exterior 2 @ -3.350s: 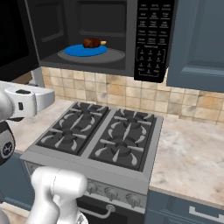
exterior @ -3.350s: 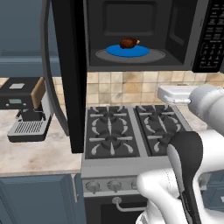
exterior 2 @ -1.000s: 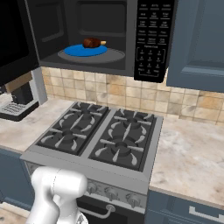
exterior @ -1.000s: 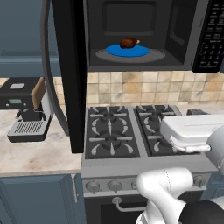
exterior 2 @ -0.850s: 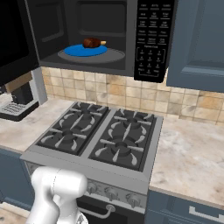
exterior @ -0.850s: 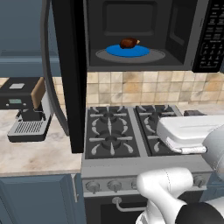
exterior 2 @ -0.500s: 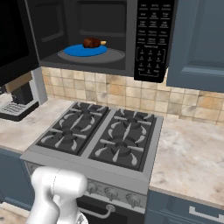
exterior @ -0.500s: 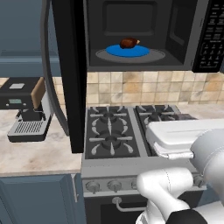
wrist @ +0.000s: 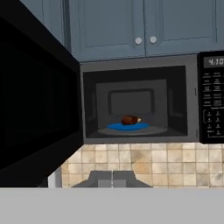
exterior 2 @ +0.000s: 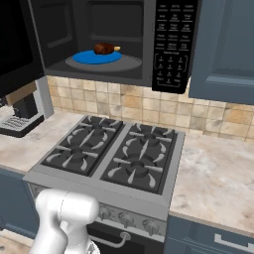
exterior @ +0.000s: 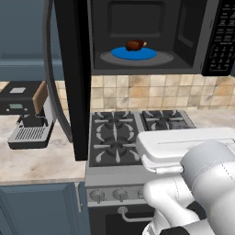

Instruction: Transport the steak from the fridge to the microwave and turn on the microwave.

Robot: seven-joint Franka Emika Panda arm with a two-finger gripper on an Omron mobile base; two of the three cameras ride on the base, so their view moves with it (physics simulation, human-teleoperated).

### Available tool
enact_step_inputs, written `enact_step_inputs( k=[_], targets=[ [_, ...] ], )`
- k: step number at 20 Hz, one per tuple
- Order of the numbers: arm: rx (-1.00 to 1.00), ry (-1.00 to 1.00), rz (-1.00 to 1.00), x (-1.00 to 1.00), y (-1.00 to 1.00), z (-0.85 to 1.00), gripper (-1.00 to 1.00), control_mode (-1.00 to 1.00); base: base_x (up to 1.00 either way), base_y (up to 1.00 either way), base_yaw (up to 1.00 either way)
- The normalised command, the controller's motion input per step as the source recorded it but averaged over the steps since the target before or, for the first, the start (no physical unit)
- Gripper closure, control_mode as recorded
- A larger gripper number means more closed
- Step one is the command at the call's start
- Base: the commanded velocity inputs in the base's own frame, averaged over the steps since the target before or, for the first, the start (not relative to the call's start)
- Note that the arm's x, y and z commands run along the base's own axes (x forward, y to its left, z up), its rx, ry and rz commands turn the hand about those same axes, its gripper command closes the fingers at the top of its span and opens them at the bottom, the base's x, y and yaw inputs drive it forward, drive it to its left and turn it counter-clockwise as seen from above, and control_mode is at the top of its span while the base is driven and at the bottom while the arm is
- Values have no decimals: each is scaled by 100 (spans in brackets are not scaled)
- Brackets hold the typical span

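Gas stove (exterior 2: 116, 154) between marble counter (exterior 2: 218, 173) sections; coffee machine (exterior: 28, 114) at left; blue plate (exterior: 134, 53); tiled backsplash (exterior: 151, 92); blue cupboards (wrist: 144, 26) above.

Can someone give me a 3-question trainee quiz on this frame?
1. True or false: the steak lies on the blue plate inside the microwave.
2. The microwave door is: A) shut B) swung open C) missing.
3. Fill in: below the microwave is a gas ____.

Key:
1. True.
2. B. It hangs open at the left, in front of the counter.
3. Stove, all its burners bare.
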Motion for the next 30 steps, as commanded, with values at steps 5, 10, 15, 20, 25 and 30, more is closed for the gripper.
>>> enact_step_inputs(
  k=[5,10,15,20,25,30],
  targets=[
    [0,-3,0,0,28,0,100,-100,0,0,0],
    [-1,-3,0,0,33,0,100,-100,0,0,0],
    [0,-2,0,0,33,0,100,-100,0,0,0],
    [-1,0,0,0,33,-5,100,-100,0,0,0],
    [-1,0,0,0,32,-9,100,-100,0,0,0],
    [0,0,0,0,26,-6,100,-100,0,0,0]
  ],
)
